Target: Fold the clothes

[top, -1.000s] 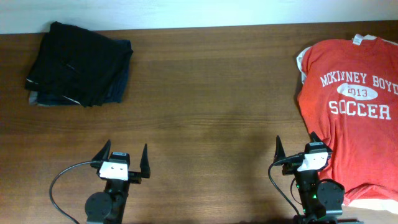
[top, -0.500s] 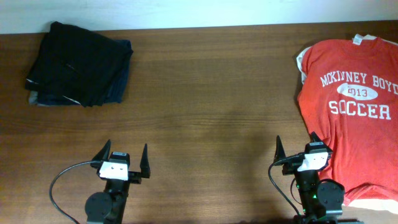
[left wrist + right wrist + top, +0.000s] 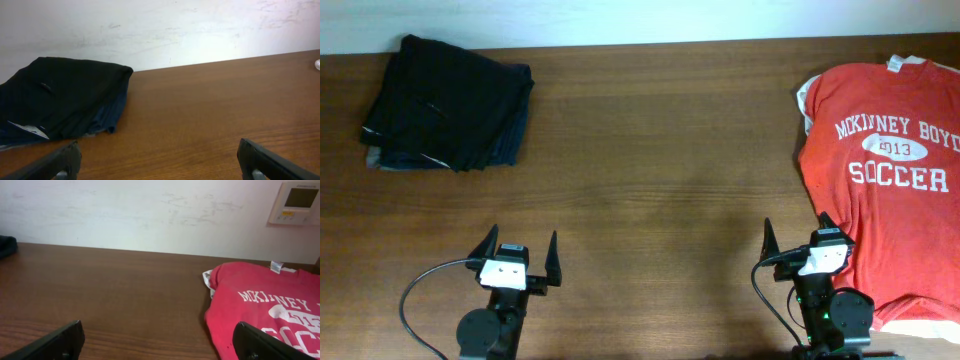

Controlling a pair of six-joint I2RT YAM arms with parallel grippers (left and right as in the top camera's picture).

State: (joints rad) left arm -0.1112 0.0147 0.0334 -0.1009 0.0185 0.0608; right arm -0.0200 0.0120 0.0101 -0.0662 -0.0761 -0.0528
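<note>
An orange-red T-shirt (image 3: 885, 190) with white "McKinney Boyd Soccer" lettering lies spread flat at the table's right side, and it also fills the right of the right wrist view (image 3: 270, 315). A white shirt (image 3: 804, 95) peeks out from under its collar side (image 3: 208, 275). My right gripper (image 3: 797, 228) is raised at the front, open and holding nothing (image 3: 159, 327), its right finger over the red shirt's left edge. My left gripper (image 3: 523, 238) is at the front left, open and empty above bare wood (image 3: 157, 150).
A pile of folded dark clothes (image 3: 450, 105) sits at the back left corner and shows in the left wrist view (image 3: 60, 100). A white wall runs behind the table's far edge, with a thermostat (image 3: 298, 202) mounted on it.
</note>
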